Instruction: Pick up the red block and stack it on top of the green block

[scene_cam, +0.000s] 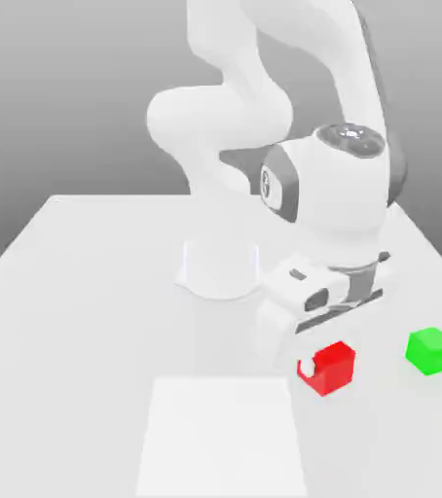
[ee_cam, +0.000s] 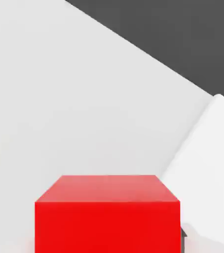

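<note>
Red block (scene_cam: 330,368), one only, is sitting between the fingers of the single gripper (scene_cam: 324,362), which is closing tight on it from above; a white fingertip (scene_cam: 310,367) is showing against the cube's near face in the exterior view. From the hand view the same red block (ee_cam: 108,215) is looming large and square, right under the hand, with pale table behind it and a dark strip of background beyond the table's edge. Whether the cube is resting on the table (scene_cam: 89,292) or hanging just off it, I cannot tell. One green block (scene_cam: 430,350) is lying on the table toward the exterior view's right of the red one, near it but clearly apart, nothing touching it. One white arm (scene_cam: 264,107) is bending over from its round base (scene_cam: 220,265) at the middle of the table, wrist pointing downward. One paler square patch (scene_cam: 223,433) is showing on the tabletop, to the exterior view's left of the red block.
</note>
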`<move>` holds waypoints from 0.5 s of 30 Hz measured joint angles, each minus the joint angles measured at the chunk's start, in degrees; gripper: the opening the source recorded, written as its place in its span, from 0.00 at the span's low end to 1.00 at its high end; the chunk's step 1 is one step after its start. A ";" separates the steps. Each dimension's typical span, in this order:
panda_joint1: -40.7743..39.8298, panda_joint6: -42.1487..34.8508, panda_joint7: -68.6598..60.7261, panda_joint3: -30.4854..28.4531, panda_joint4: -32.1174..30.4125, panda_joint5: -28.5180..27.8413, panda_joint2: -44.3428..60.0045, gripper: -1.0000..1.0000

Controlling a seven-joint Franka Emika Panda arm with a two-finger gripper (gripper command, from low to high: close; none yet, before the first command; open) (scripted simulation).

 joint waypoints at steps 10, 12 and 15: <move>19.54 1.78 -5.64 4.58 1.53 -3.53 3.47 0.00; 19.89 5.42 -3.73 2.87 1.73 -6.26 7.45 0.00; 20.20 6.81 -3.04 2.27 1.80 -7.26 8.96 1.00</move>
